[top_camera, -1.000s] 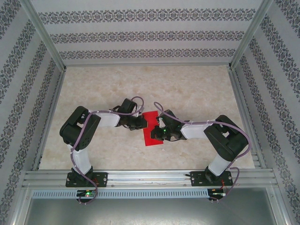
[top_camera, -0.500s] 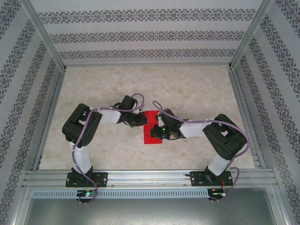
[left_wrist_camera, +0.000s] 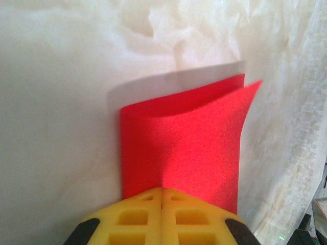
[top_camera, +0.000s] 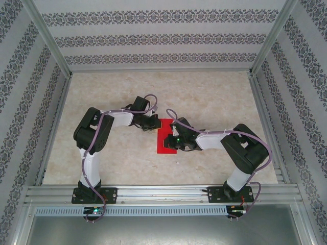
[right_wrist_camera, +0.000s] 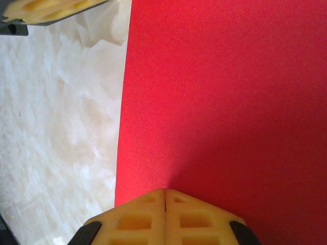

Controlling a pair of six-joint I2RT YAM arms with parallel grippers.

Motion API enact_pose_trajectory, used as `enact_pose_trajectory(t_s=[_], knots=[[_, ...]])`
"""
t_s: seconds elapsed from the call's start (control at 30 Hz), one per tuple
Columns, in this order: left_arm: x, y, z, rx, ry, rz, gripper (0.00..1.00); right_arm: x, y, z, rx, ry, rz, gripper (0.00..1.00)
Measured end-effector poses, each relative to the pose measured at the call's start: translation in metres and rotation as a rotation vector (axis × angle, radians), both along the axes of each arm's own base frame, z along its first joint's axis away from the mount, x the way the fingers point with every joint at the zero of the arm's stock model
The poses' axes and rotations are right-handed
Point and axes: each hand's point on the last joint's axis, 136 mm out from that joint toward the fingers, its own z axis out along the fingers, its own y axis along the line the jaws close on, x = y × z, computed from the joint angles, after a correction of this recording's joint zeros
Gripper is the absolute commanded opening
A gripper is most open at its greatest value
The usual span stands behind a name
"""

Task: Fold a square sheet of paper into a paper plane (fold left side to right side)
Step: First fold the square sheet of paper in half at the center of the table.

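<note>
Paper (top_camera: 163, 147) lies red near the middle of the desk (top_camera: 214, 97) in the top view, a narrow upright strip with both arms reaching in to it. We see the left gripper (top_camera: 155, 124) at its far left corner and the right gripper (top_camera: 170, 141) over its right side, nearer to us. From this height we cannot tell how either gripper's jaws stand.

Left wrist view: the left gripper (left_wrist_camera: 162, 191) has its yellow fingers pressed together, and the paper (left_wrist_camera: 184, 138) runs out from their tips. It is doubled over, the upper layer bowed up off the lower one, so the far end gapes open and throws a shadow on the desk (left_wrist_camera: 61, 76). We take that upper layer to be pressed down by the closed tips.

Right wrist view: the right gripper (right_wrist_camera: 165, 194) is fully closed, tips set down on the flat paper (right_wrist_camera: 219, 92) near its left edge, holding nothing. Bare desk (right_wrist_camera: 61, 127) lies to the left, and a finger of the left gripper (right_wrist_camera: 46, 10) shows at the top left corner.
</note>
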Motion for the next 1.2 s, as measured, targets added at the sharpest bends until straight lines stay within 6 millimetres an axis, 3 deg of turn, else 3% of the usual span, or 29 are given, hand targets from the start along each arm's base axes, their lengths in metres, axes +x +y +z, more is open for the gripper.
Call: enact_pose_trajectory(t_s=[0.33, 0.83, 0.97, 1.2], knots=[[0.041, 0.01, 0.001, 0.022, -0.047, 0.057, 0.04, 0.001, 0.0, 0.0, 0.001, -0.004, -0.002, 0.0], [0.06, 0.022, 0.003, 0.062, -0.083, 0.1, 0.04, 0.0, 0.0, 0.0, 0.005, 0.005, -0.008, 0.0], [0.052, 0.034, 0.013, 0.089, -0.107, 0.122, 0.04, 0.0, 0.001, 0.0, 0.01, 0.013, -0.018, 0.0], [0.011, 0.043, 0.062, 0.051, -0.179, 0.117, 0.04, 0.0, 0.001, 0.001, 0.011, 0.016, -0.021, 0.0]])
